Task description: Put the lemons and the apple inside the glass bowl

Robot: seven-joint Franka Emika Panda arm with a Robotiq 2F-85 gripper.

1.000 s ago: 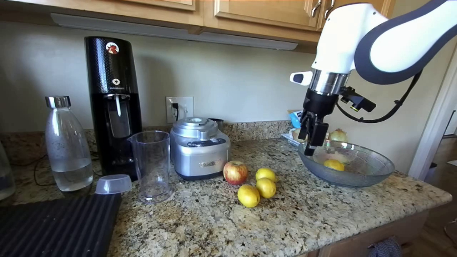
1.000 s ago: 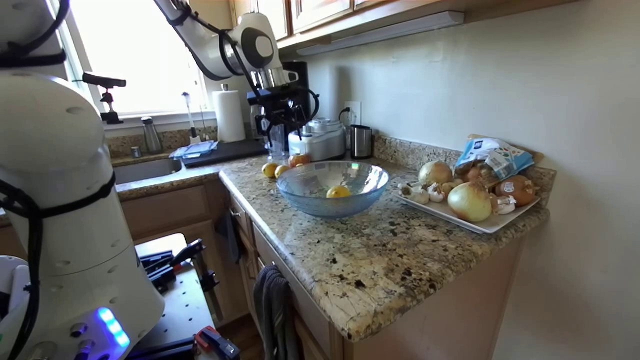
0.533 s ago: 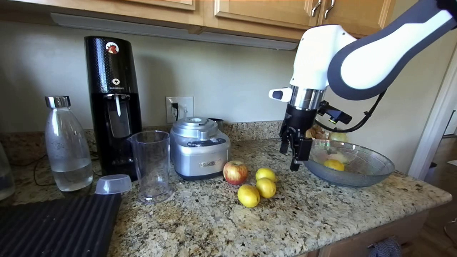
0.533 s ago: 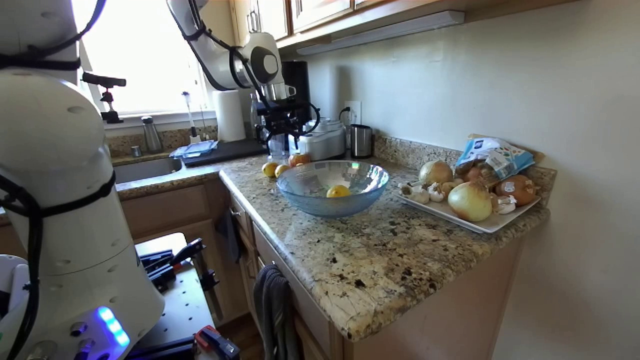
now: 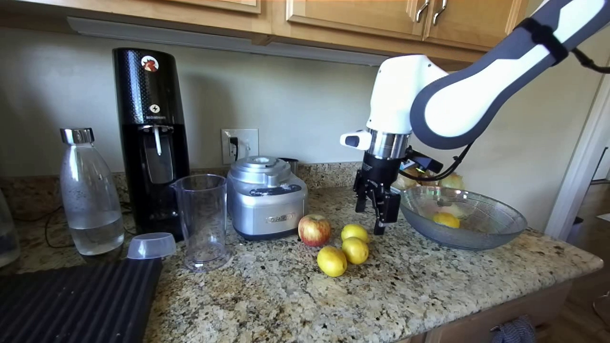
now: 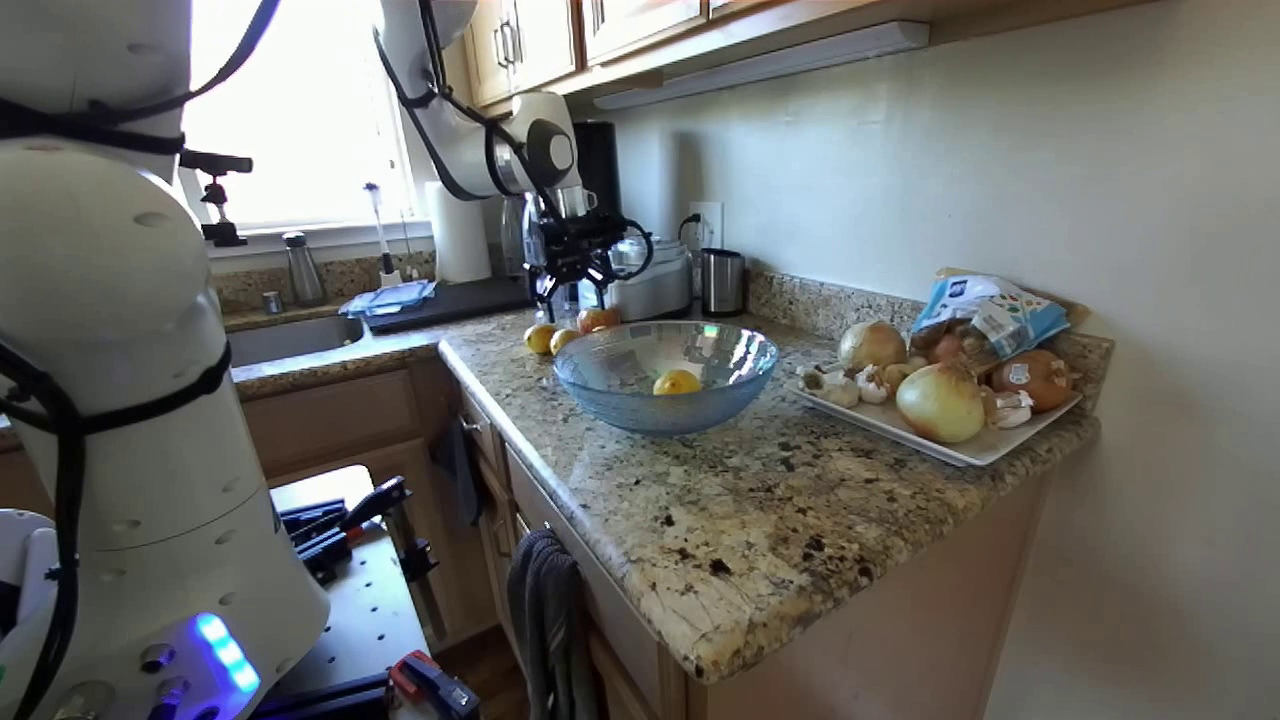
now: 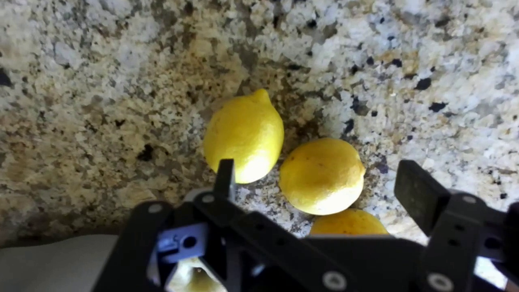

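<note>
Black, two-fingered and spread, the hand [image 5: 370, 220] is held near oval yellow lemons [image 5: 355, 250], back from the speckled granite counter's [image 5: 286, 305] front edge, presumably so one can be straddled.

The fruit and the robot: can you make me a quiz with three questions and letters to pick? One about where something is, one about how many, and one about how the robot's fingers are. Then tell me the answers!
1. Where is the apple?
A. In the sink
B. On the plate of onions
C. On the counter

2. How many lemons can you see inside the glass bowl?
A. None
B. One
C. Three

3. How are the robot's fingers?
A. Open, holding nothing
B. Shut on a lemon
C. Shut on the apple

1: C, because an exterior view shows it on the counter near three lemons.
2: B, because both exterior views show a single lemon in there.
3: A, because the wrist view shows them wide apart, with no fruit clamped.
</note>
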